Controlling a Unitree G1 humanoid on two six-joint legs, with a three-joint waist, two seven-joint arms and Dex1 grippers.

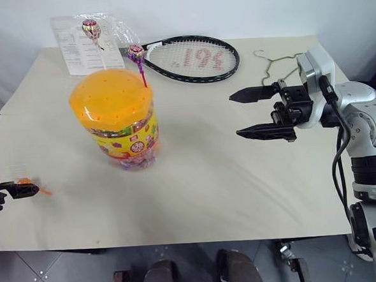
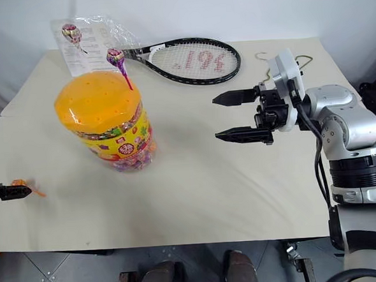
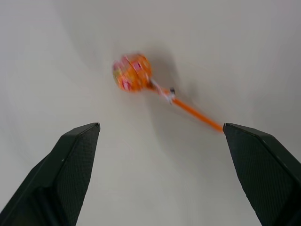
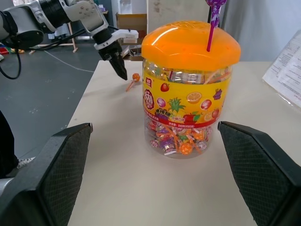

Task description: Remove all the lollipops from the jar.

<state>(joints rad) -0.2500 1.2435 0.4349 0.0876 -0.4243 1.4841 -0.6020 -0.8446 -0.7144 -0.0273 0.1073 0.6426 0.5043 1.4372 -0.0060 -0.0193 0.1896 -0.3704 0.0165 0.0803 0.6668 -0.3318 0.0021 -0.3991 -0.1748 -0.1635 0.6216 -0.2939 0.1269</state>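
The jar (image 1: 117,116) stands upright on the bench (image 1: 228,177), lid on, with a purple lollipop (image 1: 136,54) stuck by its stick in the orange dome. The orange lollipop (image 3: 133,73) lies loose on the bench by the left tool (image 3: 160,136), whose fingers stand wide apart around nothing. The right tool (image 1: 256,113) hangs wide too, level with the jar. Another lollipop (image 1: 91,27) is stuck in the lid, in front of a paper sheet (image 1: 80,48) near a tennis racket (image 1: 192,57).
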